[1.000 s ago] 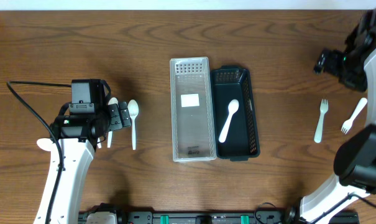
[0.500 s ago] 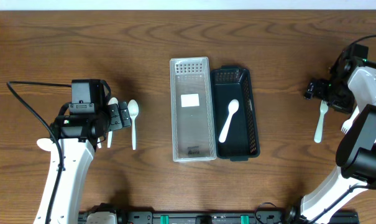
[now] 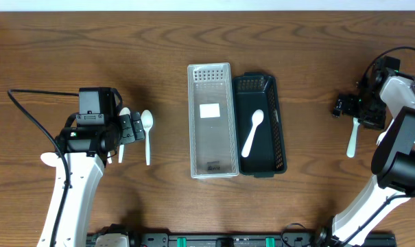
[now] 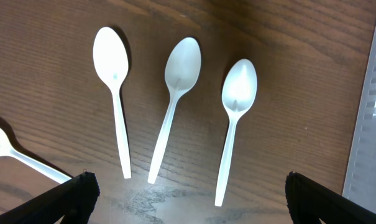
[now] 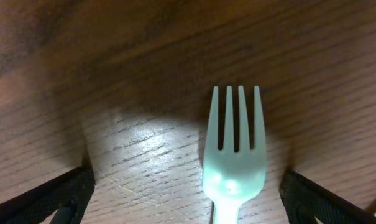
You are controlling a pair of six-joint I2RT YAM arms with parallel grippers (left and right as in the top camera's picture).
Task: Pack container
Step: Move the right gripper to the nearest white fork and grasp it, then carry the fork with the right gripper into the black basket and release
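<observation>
A black basket container [image 3: 281, 130] stands at the table's middle with one white spoon [image 3: 252, 132] inside it. A clear perforated tray [image 3: 210, 89] stands against its left side. My left gripper [image 3: 129, 129] is open and empty over white spoons [image 3: 147, 134]. The left wrist view shows three spoons side by side [image 4: 175, 99] between and ahead of the open fingers [image 4: 188, 208]. My right gripper [image 3: 352, 115] is open, low over a white fork [image 3: 352, 142]. In the right wrist view the fork's head [image 5: 233, 149] lies between the open fingers [image 5: 188, 208].
A fourth spoon [image 4: 10, 154] lies at the left wrist view's lower left, and it shows under the left arm in the overhead view [image 3: 48, 159]. The clear tray's edge [image 4: 369, 124] is at that view's right. A black cable [image 3: 29, 113] runs on the left.
My right arm has swung in from the far right edge and come down over the fork. The left arm and the spoons have not moved.
</observation>
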